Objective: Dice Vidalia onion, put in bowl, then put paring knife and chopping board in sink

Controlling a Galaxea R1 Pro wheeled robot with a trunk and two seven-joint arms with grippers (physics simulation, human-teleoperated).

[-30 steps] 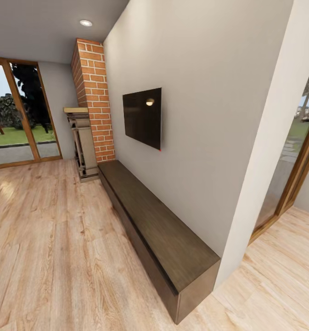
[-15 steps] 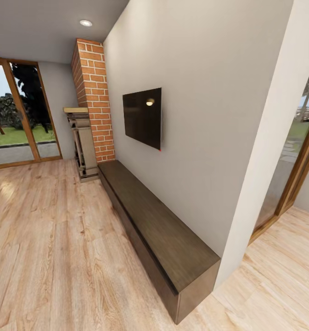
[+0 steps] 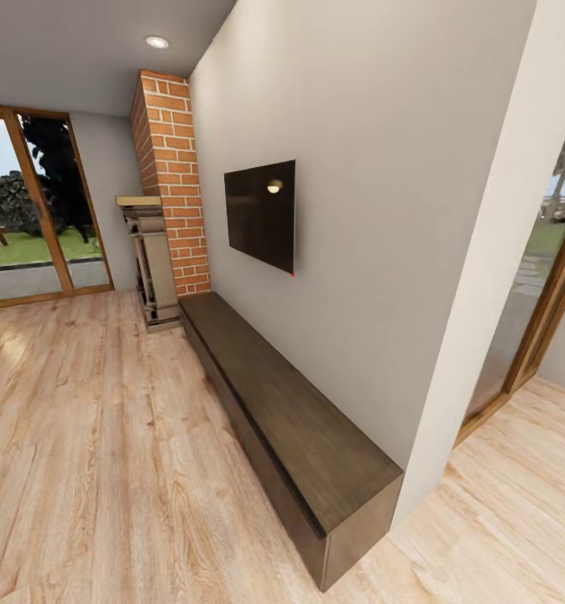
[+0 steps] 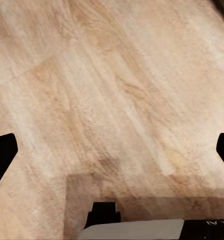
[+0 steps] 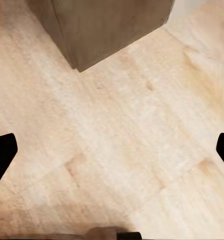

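Note:
I am in a living room, and the sink, onion, chopping board, paring knife, bowl and countertop are all out of view. My left gripper [image 4: 112, 152] hangs open over bare wooden floor, its black fingertips [image 4: 2, 152] far apart with nothing between them. My right gripper [image 5: 112, 150] is open too, above the floor near the corner of a dark low cabinet [image 5: 107, 30], and it holds nothing.
A long dark wooden bench cabinet [image 3: 290, 428] runs along a grey wall under a black wall TV [image 3: 261, 214]. A brick chimney [image 3: 171, 180] and a fireplace [image 3: 148, 260] stand at its far end. Glass doors [image 3: 34, 210] are at far left, and a doorway [image 3: 534, 319] opens at right. Wooden floor [image 3: 89, 453] spreads to the left.

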